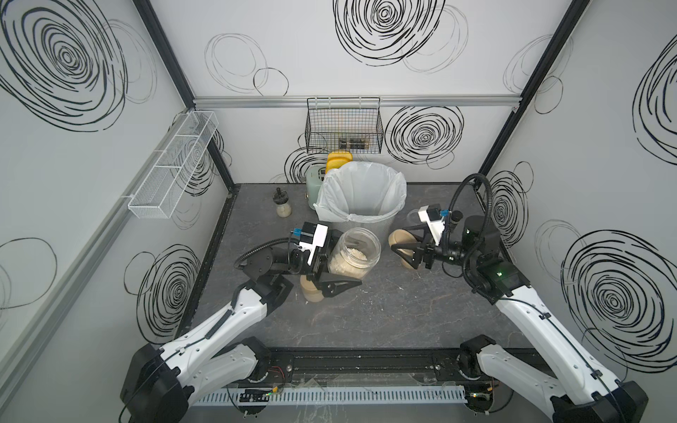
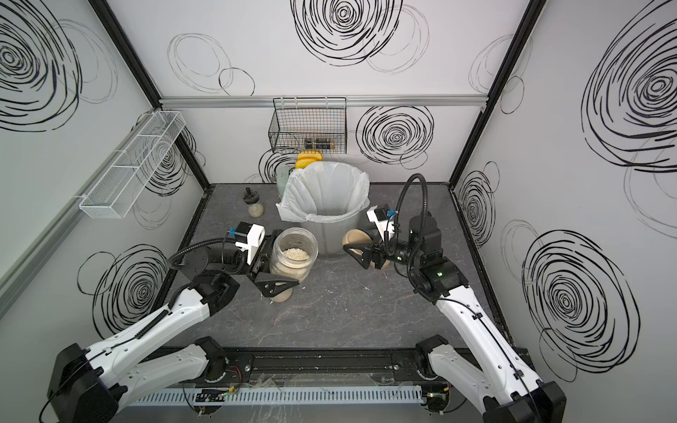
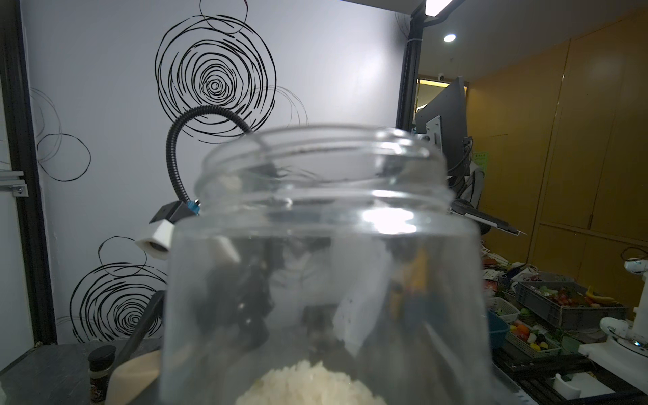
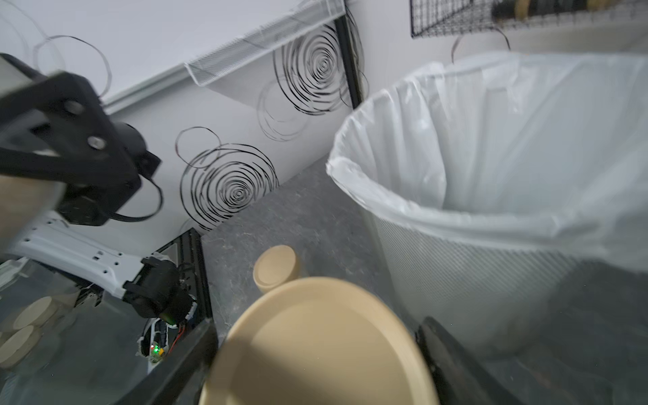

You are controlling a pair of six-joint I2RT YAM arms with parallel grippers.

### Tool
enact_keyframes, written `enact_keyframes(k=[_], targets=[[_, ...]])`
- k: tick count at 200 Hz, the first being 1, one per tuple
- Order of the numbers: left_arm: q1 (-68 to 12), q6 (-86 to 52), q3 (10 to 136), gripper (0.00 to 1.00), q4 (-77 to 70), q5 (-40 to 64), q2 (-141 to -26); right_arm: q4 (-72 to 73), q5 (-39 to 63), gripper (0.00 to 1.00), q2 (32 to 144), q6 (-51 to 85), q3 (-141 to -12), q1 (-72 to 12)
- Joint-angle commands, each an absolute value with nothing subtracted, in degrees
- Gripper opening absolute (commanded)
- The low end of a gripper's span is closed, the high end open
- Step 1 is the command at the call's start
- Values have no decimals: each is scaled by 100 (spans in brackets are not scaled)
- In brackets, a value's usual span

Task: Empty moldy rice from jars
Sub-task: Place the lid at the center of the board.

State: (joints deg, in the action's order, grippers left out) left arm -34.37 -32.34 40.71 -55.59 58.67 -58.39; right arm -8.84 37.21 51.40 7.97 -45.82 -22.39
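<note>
top views, from the near edge back: everything sits on the dark marbled surface [image 1: 384, 315]. nearest thing on it is a closed jar [image 1: 311, 293], upright with its tan top screwed on, partly tucked under the left hand [image 1: 339, 262] as the camera sees it. that left hand is clamped round an open jar [image 1: 372, 243], a finger on each side of the clear wall, holding it up off the surface with the mouth facing up. the moldy rice [image 1: 351, 254] is a pale heap in the bottom of that jar. the left wrist view shows the same heap low behind the clear wall.

across from it and well apart, the right hand [image 1: 398, 241] has its fingers set wide but pinching a loose lid [image 1: 401, 236] across the rim, with the disc tilted. in the right wrist view the lid's hollow side faces the camera, with a black finger at either edge. there's a tan shape [image 1: 407, 262] just under that hand that i can't make out.

beyond both hands stands the mesh bin [image 1: 379, 225] with a white liner folded over its rim, just past the open jar. further back on the left is a small black-stoppered bottle [image 1: 282, 203], and there's a pale green appliance [image 1: 315, 179] behind the bin. a black wire basket [image 1: 344, 126] hangs on the back wall.
</note>
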Motion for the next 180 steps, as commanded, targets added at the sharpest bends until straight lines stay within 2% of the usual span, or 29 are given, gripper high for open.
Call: enact_keyframes(k=[1,52,94,128,180], targets=[[-3393,-3125,4175,58,-5933,5660,-5706,-844,2878,65,4921,1077,-4101,-2264],[-3386,-3103,4157,58,-5889,5603,-5701,-200,2048,65,4972,1761,-2849,-2388],[-3393,-3077,4105,58,-5885,5523,-5678,159,1407,65,5656,1954,-2409,-2716],[-3393,-3048,4096,58,-5830,5493,-5665,639,845,65,6318,2094,-2323,-2953],[-3401,-2830,4088,58,-5527,5415,-5586,561,447,65,7543,2101,-2788,-3127]])
